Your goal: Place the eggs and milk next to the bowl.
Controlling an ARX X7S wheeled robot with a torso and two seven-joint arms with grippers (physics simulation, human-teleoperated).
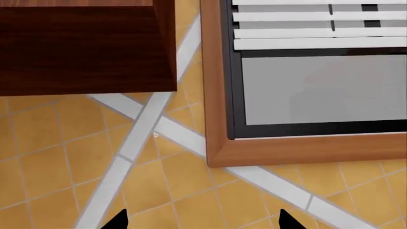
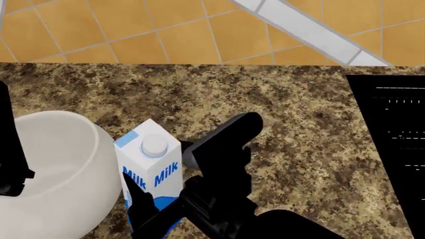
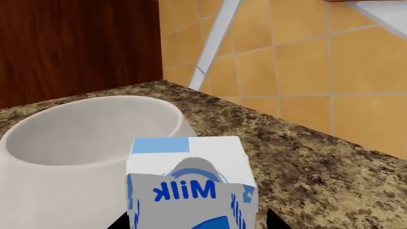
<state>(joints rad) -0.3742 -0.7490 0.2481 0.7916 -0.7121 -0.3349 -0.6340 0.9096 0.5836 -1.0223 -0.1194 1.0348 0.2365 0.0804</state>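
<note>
Our right gripper (image 2: 149, 211) closed around milk (image 2: 151, 167), holding carton upright just beside bowl (image 2: 56, 174), seemingly for set-down there. Left gripper (image 1: 202, 222) empty, parted. Eggs unseen.

milk (image 2: 151, 167) just right of bowl (image 2: 50, 174), maybe touching | both on counter (image 2: 305, 129)

One milk carton (image 2: 151, 167) and one white bowl (image 2: 56, 174) are sitting on the counter (image 2: 299, 129). One black appliance (image 2: 391, 144) is showing at the right.
</note>
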